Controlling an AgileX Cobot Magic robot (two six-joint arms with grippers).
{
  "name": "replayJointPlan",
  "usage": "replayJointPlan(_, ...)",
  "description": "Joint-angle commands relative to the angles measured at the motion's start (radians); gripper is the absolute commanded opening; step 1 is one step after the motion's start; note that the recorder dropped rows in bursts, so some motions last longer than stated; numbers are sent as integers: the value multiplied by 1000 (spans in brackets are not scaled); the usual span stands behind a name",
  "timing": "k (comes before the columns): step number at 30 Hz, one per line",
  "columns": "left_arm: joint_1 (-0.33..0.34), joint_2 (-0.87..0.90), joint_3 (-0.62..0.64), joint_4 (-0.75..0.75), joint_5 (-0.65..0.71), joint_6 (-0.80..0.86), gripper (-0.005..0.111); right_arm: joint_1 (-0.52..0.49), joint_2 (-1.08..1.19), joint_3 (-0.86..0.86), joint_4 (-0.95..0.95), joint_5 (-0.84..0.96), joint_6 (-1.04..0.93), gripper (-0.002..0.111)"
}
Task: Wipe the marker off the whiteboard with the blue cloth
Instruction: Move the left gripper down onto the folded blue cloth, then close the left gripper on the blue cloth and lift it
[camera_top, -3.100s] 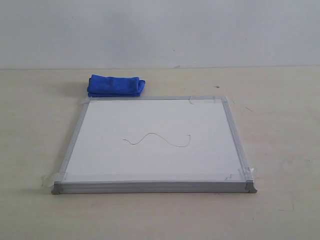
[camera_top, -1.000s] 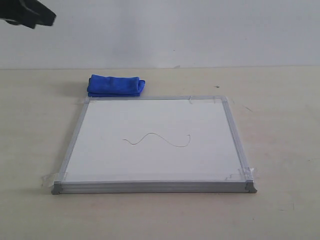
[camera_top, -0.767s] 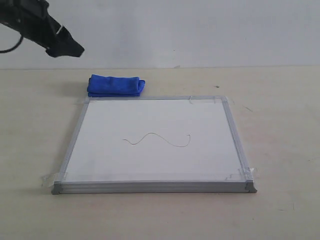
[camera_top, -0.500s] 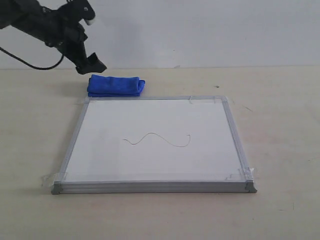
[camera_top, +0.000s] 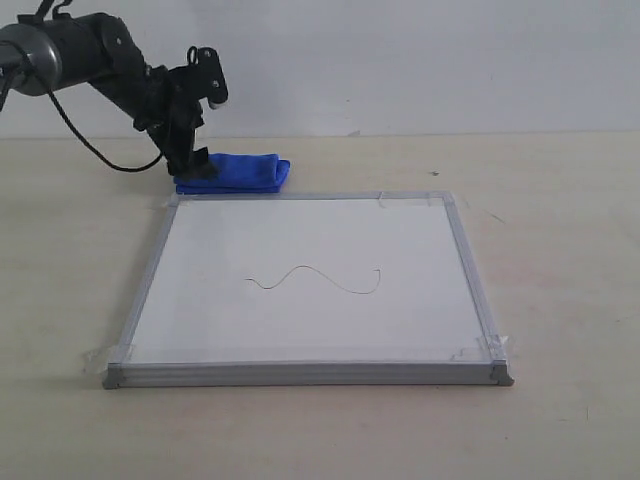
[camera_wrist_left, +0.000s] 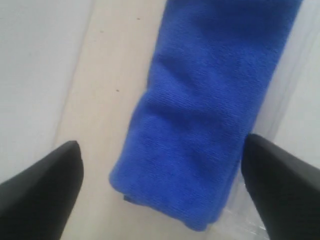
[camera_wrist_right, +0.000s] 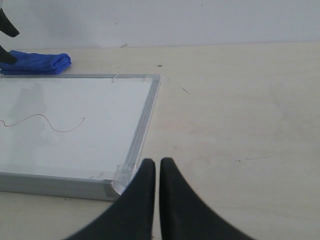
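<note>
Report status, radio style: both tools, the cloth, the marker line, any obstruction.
Left tool open, straddling blue cloth. Right tool shut, off the whiteboard. Marker line unwiped. Nothing blocking the grasp.

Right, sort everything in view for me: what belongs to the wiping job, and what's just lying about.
For the job:
blue cloth
whiteboard
marker line on the board
left hand, open over the cloth's end

Lying about:
clear tape at the board's corners
right hand, shut, far from the cloth
table
</note>
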Motion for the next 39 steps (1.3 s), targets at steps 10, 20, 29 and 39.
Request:
replayJointPlan(10,-8,0,-12,-40,27,17,79,-3,-5,0,-3,-10,-2,0)
replayJointPlan(20,-8,41,-12,-103,-6,-6,89,-3,-5,0,-3,-10,-2,0)
replayJointPlan(29,-8,78,-12,-63,-95,83,93,-3,-5,0,-3,-7,-2,0)
replayJointPlan(39,-8,88,-12,-24,-159,83,93,-3,-5,0,-3,-3,-2,0)
